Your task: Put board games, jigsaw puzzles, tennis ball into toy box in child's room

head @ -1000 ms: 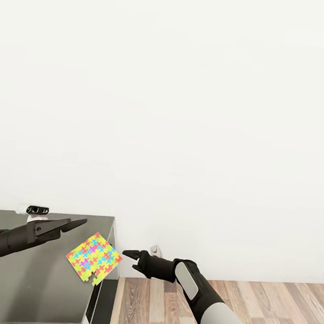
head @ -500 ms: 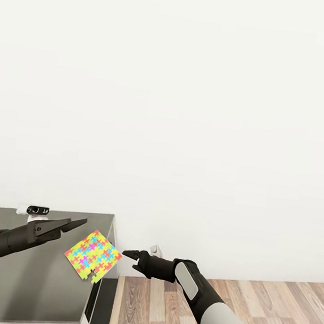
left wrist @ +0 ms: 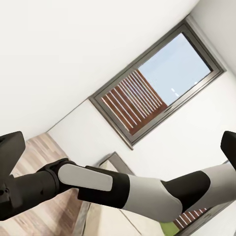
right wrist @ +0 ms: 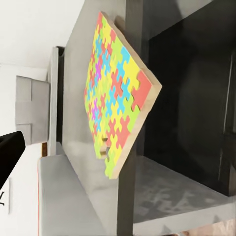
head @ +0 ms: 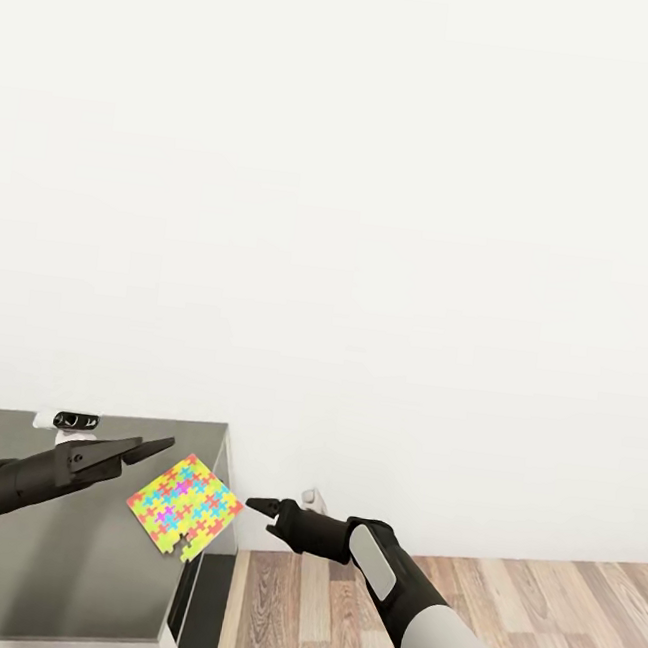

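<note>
A plain white wall (head: pixel 376 219) takes up most of the head view, with a strip of wood-plank floor (head: pixel 491 625) at its foot on the right. At lower left stands the table (head: pixel 66 556), its dark grey top ending in a pale edge near the floor. In the left wrist view a tall window (left wrist: pixel 157 88) with brown slats is set into the white wall, and the robot's right arm (left wrist: pixel 123 189) crosses below it. The jigsaw puzzle (head: pixel 183 506), a thin square sheet of yellow, green, pink, blue and orange pieces, lies on the table's right-hand corner, one corner jutting past the edge; the right wrist view shows that overhang (right wrist: pixel 120 105) clearly. The left gripper (head: pixel 144 447) hovers over the table just beside the puzzle, fingers spread and holding nothing. The right gripper (head: pixel 261 507) is beyond the table's edge, pointing at the puzzle, empty; how far its fingers are apart I cannot tell.
</note>
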